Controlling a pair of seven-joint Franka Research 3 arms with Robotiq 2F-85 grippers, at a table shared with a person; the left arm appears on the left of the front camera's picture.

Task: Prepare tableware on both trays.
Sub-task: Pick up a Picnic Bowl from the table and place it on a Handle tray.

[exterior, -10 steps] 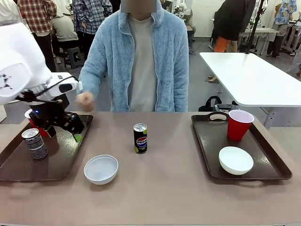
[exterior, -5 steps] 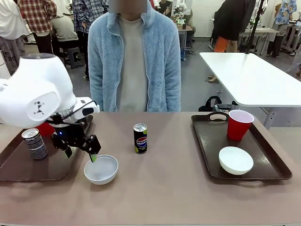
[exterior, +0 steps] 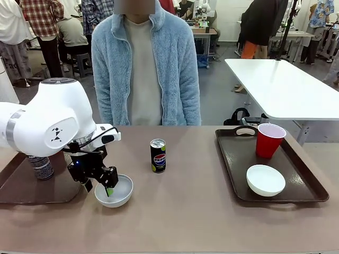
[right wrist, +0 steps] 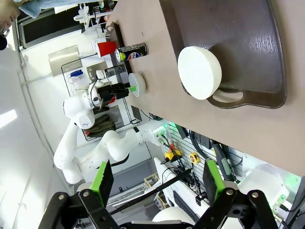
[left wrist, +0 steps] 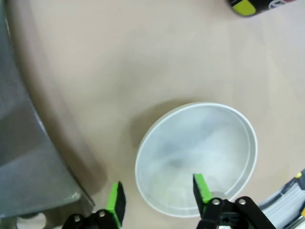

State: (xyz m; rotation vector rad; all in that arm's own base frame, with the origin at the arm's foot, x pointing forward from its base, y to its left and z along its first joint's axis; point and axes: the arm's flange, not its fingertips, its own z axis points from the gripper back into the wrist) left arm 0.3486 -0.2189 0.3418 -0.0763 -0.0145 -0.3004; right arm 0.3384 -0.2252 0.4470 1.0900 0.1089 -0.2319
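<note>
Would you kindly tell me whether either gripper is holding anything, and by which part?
Nothing is held yet. The left gripper straddles the rim of the white bowl, one finger inside, jaws apart. The right gripper is open, empty.

White bowl (exterior: 123,193), red cup (exterior: 270,140), dark brown tray (exterior: 233,164) — black Pepsi can (exterior: 158,155).

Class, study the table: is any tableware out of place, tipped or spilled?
Nothing is tipped or spilled. Two pieces are on no tray: the white bowl on the bare table beside the left tray, the left gripper open astride its rim, and the upright Pepsi can mid-table.
</note>
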